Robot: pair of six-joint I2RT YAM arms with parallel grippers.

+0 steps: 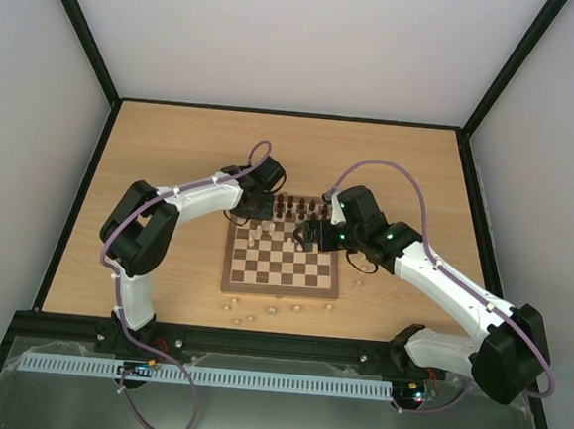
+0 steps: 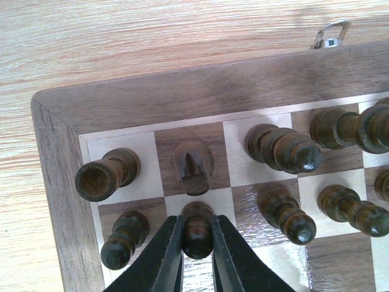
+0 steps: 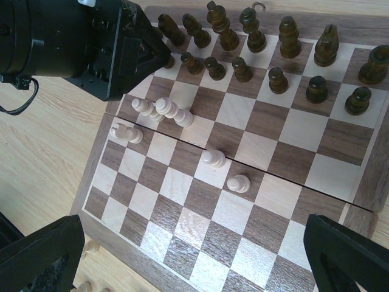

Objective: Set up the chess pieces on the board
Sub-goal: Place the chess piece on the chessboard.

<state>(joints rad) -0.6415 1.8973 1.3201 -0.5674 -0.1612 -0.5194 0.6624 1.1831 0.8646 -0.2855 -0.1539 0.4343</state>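
The left jaws were closed on a dark pawn (image 2: pixel 197 220) standing on a cream second-row square of the board (image 2: pixel 182 91), directly in front of the knight (image 2: pixel 193 164) near a corner; placing of the dark pieces was judged to be the step in hand. The right jaws were spread wide above the board, with nothing held. A release and a straight lift clear of neighbouring pawns would be called for next, the pale pieces (image 3: pixel 165 111) being not yet arranged.
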